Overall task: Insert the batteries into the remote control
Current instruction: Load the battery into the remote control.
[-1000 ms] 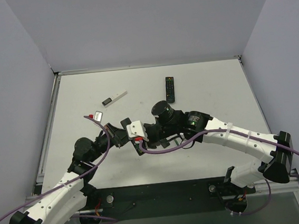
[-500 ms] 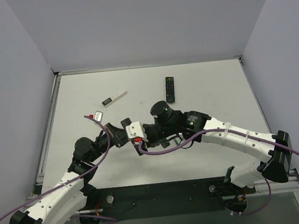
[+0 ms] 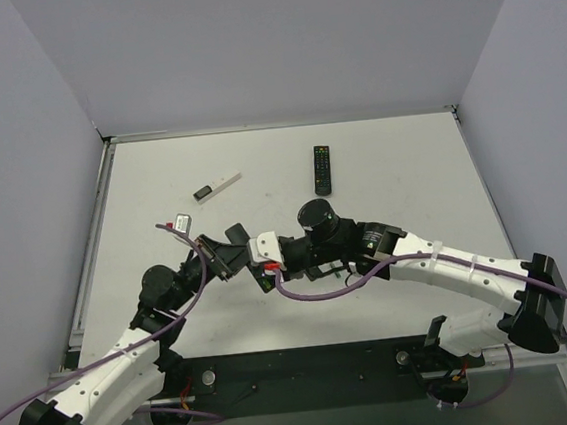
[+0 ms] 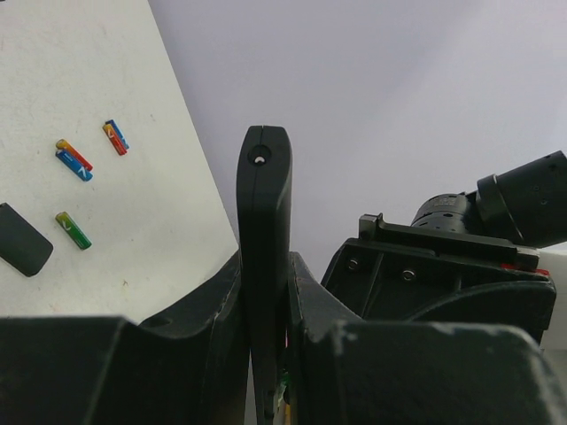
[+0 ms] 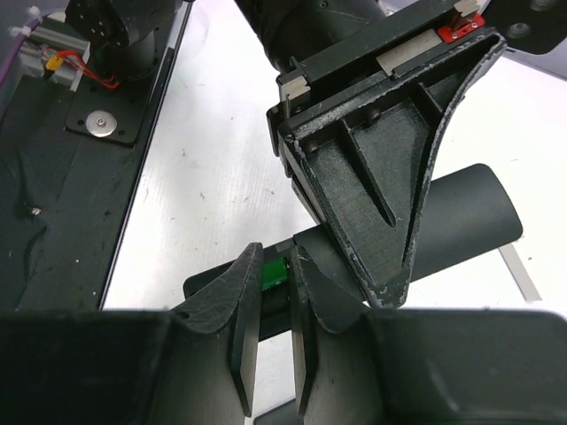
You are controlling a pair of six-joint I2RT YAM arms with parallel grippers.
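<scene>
White left arm (image 3: 126, 353) and right arm (image 3: 449, 262) meet above the surface (image 3: 400, 171), nearer its near edge.

From the left wrist, the left pincer (image 4: 264, 274) grips the black remote control (image 4: 263, 190), which stands on its thin side. Loose batteries (image 4: 73, 159) lie on the surface.

From the right wrist, the right pincer (image 5: 275, 257) is narrow and pinches a green battery (image 5: 275, 273) right beside the remote control.

Inside a robotics lab's test cell. Bare grey walls (image 3: 287, 41) box in a white table (image 3: 410, 170). Purple cables (image 3: 317, 295) trail above a black mounting plate (image 3: 308, 366).
</scene>
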